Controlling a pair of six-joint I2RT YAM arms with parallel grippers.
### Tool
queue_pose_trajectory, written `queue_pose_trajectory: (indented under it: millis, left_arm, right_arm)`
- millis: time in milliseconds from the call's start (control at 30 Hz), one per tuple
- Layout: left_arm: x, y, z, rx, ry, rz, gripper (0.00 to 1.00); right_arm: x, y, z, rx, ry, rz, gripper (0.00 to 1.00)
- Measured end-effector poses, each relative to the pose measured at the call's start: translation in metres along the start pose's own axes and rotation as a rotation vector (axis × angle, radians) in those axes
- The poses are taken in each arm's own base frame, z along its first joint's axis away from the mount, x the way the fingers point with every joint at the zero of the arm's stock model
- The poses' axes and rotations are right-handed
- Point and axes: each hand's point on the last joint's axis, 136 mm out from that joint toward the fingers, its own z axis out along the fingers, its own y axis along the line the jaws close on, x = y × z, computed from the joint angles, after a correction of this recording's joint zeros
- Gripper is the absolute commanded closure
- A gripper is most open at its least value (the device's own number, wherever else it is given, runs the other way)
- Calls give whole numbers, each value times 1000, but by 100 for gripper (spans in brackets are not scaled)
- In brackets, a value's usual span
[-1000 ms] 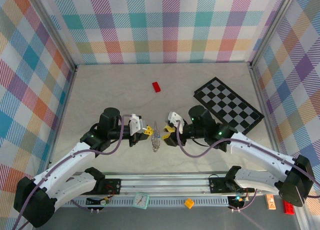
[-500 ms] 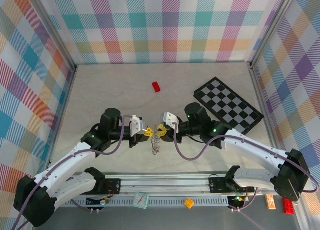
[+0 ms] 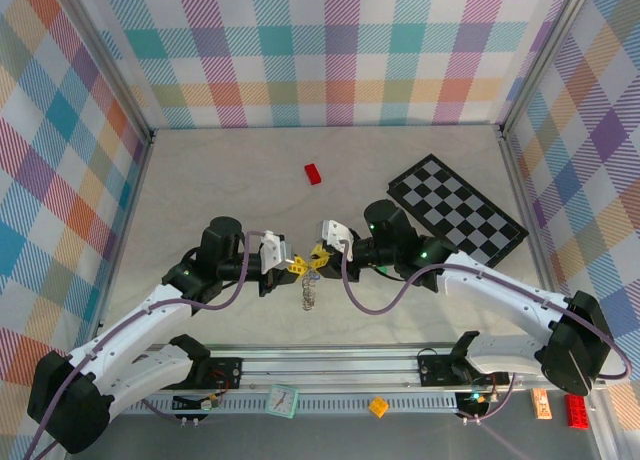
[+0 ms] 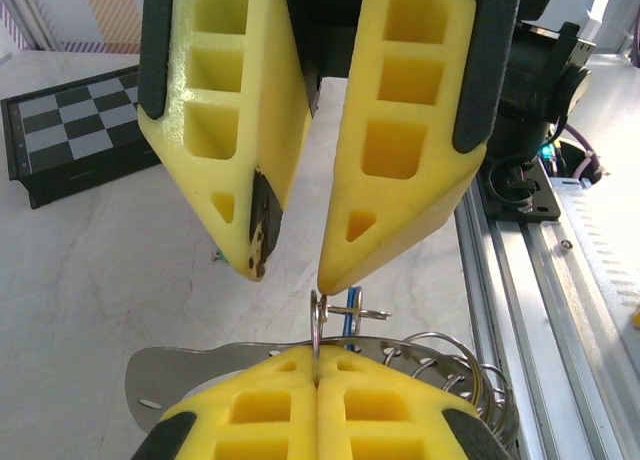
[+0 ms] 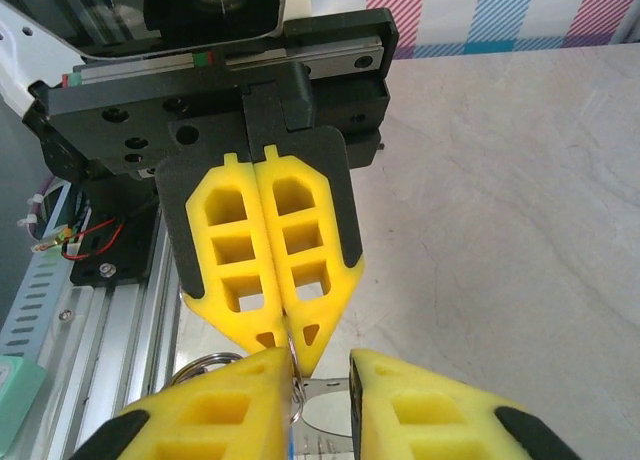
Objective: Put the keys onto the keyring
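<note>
Step, my read: handling the ring, not threading yet. The keyring (image 3: 310, 295) is up off the table (image 3: 230, 180), held mid-air between the two arms, coils dangling below the pinch.

left fingers (image 4: 260, 415): pressed fully together and clamped on the keyring. In the left wrist view one thin loop of wire stands straight up out of the seam between the tips. The rest of the coils spill out sideways toward the rail (image 4: 540, 280). A flat silver tab (image 4: 165, 375) sits just behind those tips. It looks attached to the ring, can't confirm.

right fingers (image 4: 400, 180): tip to tip with the left ones, narrow gap between them, nothing clamped that I can see. The upright loop sits just under that gap, touching or nearly touching one tip. The right wrist view agrees: wire against the inner face of one finger, the other finger apart from it.

keys: can't pick out either one. The bluish sliver (image 4: 345, 323) beside the upright loop could be the blue-headed one, but it's too small to call.

Next move, as I judge it: right fingers need to shut on that upright loop just beside the left pinch, square on the wire, so the ring can be spread or re-gripped. Thin wire, broad yellow tips: off-centre and it slips past. The left pinch must hold firm meanwhile.
</note>
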Motion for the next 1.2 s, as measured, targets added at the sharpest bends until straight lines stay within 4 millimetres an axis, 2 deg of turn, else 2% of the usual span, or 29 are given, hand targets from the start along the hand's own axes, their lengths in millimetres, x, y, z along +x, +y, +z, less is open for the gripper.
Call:
queue_pose_trajectory:
  millis: [800, 1200]
  left_arm:
    - [2, 0, 1, 4, 3, -4, 100]
    - [2, -1, 1, 6, 3, -4, 100]
  right_arm:
    - [2, 5, -2, -17, -3, -34, 75]
    - [9, 5, 2, -22, 13, -24, 81]
